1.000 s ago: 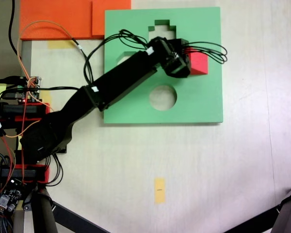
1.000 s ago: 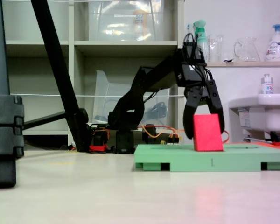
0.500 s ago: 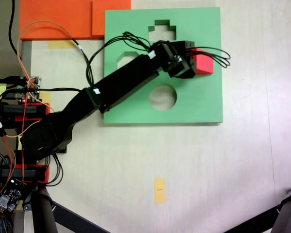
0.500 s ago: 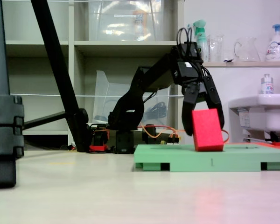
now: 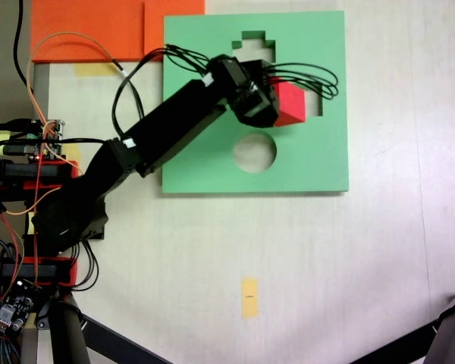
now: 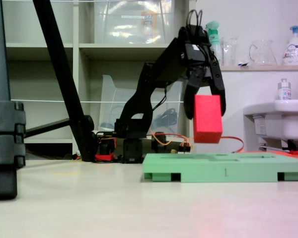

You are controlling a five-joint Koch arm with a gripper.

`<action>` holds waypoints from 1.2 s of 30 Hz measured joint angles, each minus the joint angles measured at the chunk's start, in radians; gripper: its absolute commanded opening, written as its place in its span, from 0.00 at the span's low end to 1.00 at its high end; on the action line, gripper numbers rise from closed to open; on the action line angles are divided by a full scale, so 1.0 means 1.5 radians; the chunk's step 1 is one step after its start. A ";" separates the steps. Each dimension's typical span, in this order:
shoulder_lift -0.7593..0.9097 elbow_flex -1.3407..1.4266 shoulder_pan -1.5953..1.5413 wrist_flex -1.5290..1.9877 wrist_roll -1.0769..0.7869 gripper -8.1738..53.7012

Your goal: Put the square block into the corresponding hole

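Observation:
In both fixed views my gripper (image 6: 204, 115) is shut on the square block (image 6: 207, 119), a bright red foam cube. The cube hangs clear above the green board (image 6: 223, 173), roughly upright, with a finger (image 6: 220, 99) on each side. Seen from above, the square block (image 5: 290, 102) sits over the board's upper middle, just right of my gripper (image 5: 277, 102). The green board (image 5: 318, 159) lies flat on the table. The corresponding hole is mostly hidden under the cube and gripper; only a pale sliver (image 5: 313, 108) shows at the cube's right edge.
The board also has a cross-shaped cutout (image 5: 251, 44) and a round cutout (image 5: 255, 152). Orange foam sheets (image 5: 91, 29) lie at the top left. Wires and control boards (image 5: 30, 152) crowd the left edge. A tripod leg (image 6: 5, 124) stands in the foreground.
The red cube stood tilted on the board with the fingers around it; now it is lifted well off the board and has shifted left in both views.

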 measured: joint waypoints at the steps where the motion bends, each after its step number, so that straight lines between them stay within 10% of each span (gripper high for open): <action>1: 0.002 0.008 -0.011 0.001 0.000 0.36; 36: -0.116 0.017 -0.015 -0.015 0.025 0.48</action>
